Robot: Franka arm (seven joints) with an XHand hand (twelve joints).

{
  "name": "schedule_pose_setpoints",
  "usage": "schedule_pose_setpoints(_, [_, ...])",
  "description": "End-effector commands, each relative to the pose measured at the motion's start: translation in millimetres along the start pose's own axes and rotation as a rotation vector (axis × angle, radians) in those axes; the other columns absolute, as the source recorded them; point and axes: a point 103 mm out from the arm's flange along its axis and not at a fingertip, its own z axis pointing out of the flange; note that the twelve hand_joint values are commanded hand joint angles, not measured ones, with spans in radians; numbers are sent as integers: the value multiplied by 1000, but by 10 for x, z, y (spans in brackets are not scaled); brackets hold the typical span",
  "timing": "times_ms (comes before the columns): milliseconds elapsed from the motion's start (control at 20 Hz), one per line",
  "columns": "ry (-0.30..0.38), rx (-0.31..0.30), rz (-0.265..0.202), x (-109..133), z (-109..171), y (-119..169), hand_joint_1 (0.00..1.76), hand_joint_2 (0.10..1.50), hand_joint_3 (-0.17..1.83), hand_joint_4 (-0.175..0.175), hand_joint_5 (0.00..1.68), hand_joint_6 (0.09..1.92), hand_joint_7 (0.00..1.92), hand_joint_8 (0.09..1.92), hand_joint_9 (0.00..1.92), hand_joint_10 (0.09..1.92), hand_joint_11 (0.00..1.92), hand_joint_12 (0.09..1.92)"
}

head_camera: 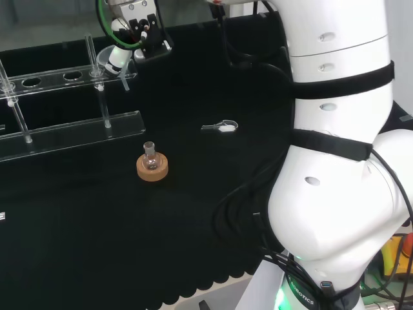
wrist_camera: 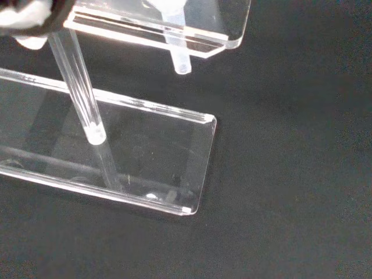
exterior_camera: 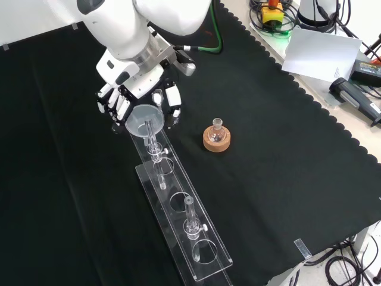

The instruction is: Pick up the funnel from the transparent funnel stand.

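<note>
Your funnel (exterior_camera: 143, 118) is a clear, thin-walled cone with a round rim, sitting in the end hole of the transparent funnel stand (exterior_camera: 196, 243). In the front view its mouth faces up and its narrow stem drops down through the top shelf, so its long axis runs close to vertical with a slight lean. In the wrist view you can see the stem tip (wrist_camera: 182, 65), a frosted tube, poking out below the upper plate and hanging clear above the base plate.

The stand is two long flat acrylic plates with rounded corners, the upper one pierced by a row of round holes, joined by slim clear posts (wrist_camera: 81, 93). Its polished edges catch the light against the matte black cloth (exterior_camera: 286, 179), whose near hem is scalloped.

The hand (exterior_camera: 122, 101) is black and white and sits right at the funnel end of the stand. In the front view its fingers curl down on either side of the funnel's bowl, close around it; whether they actually touch the plastic you probably can't judge from here.

Well apart from the stand, a small round-bottomed glass flask (exterior_camera: 216, 132) stands upright in a cork ring (exterior_camera: 215, 142). In the head view a small clear spoon-like piece (head_camera: 221, 126) lies flat on the cloth.
</note>
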Motion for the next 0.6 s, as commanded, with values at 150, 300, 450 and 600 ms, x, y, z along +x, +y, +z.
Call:
schedule_pose_setpoints(150, [17, -81, 29, 9, -31, -28, 817, 512, 725, -5, 693, 87, 875, 547, 565, 587, 0, 1122])
schedule_pose_setpoints(300, [14, -89, 27, -13, -58, -50, 831, 510, 748, -1, 720, 87, 903, 561, 600, 562, 0, 1161])
schedule_pose_setpoints(450, [14, -94, 26, -47, -107, -58, 840, 507, 771, 0, 735, 87, 919, 569, 619, 549, 0, 1175])
schedule_pose_setpoints(600, [16, -100, 27, -87, -180, -58, 846, 502, 797, 1, 750, 87, 936, 579, 638, 535, 0, 1185])
